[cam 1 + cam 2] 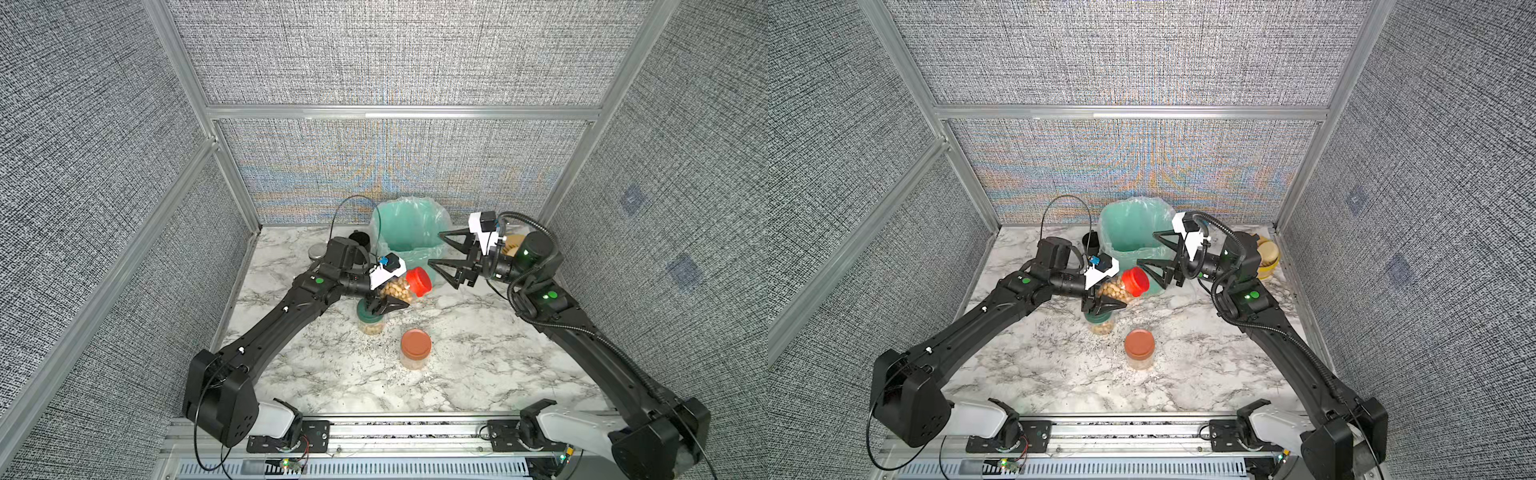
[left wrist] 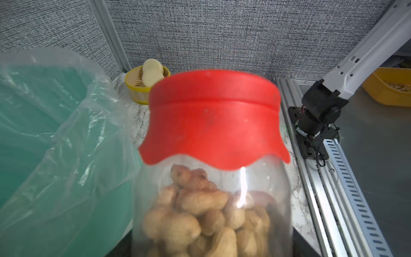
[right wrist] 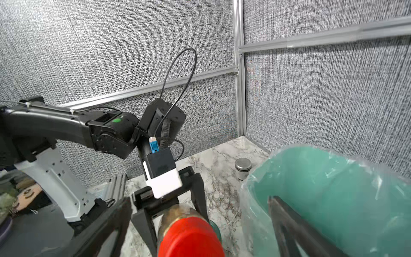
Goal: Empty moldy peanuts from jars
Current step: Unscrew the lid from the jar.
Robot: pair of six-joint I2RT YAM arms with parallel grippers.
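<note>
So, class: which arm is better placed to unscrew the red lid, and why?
Right. The left pincer is shut on the red-lidded jar, whose lid points toward the right pincer, open and empty close by.

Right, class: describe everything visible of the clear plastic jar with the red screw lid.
The clear plastic jar is cylindrical, mostly full of tan peanuts, and closed by its red lid. The black left gripper clamps its body, holding it off the marble table, tipped sideways, lid towards the open right gripper.
</note>
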